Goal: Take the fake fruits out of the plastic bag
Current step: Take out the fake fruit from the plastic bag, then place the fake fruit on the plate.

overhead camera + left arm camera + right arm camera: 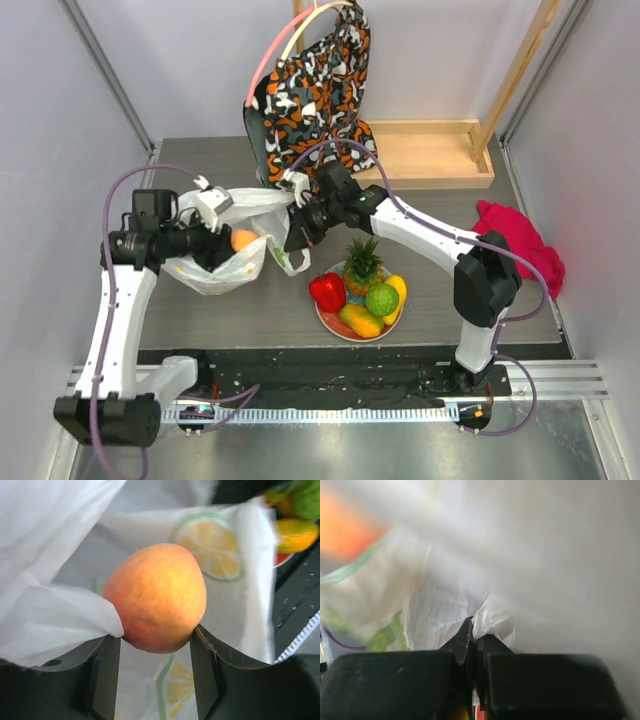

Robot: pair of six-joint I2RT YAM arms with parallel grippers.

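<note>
Sitting nearest on the dark table (200,160), the plate (330,324) holds fake fruits (368,300), the pineapple (362,265) with its crown pointing toward the back. Just beyond, the plastic bag (225,268), printed with lemon slices, stretches left to right between the grippers. The left gripper (155,639) clamps a peach (155,597) at the bag's mouth, and the right gripper (472,635) is pinched tight on its edge. Farther back are a patterned cloth bag (315,90) and a wooden tray (430,150) by the pale wall (430,50).
</note>
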